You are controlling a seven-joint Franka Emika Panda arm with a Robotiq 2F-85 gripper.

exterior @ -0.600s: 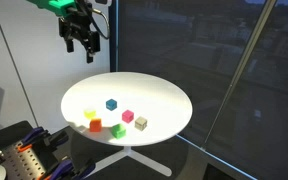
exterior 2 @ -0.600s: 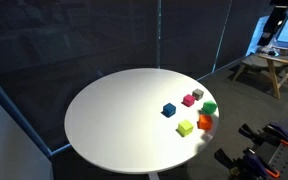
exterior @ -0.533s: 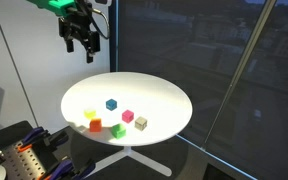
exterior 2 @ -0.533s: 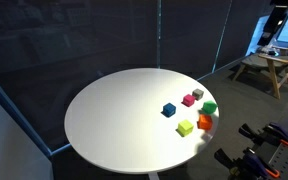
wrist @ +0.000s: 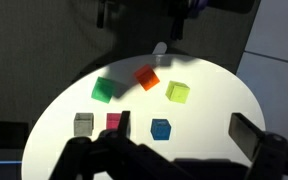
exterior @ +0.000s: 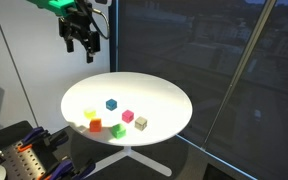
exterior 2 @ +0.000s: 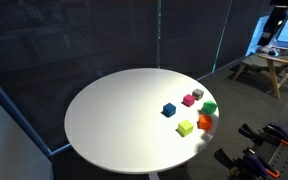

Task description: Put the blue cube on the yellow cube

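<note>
The blue cube lies on the round white table, also seen in an exterior view and the wrist view. The yellow cube lies apart from it near the table's edge, also seen in an exterior view and the wrist view. My gripper hangs high above the table's edge, open and empty. In the wrist view its fingers frame the blue cube from far above.
Green, orange-red, pink and pale beige cubes lie close around the two. Dark glass walls stand behind the table. A wooden chair stands far off, and equipment sits below the table.
</note>
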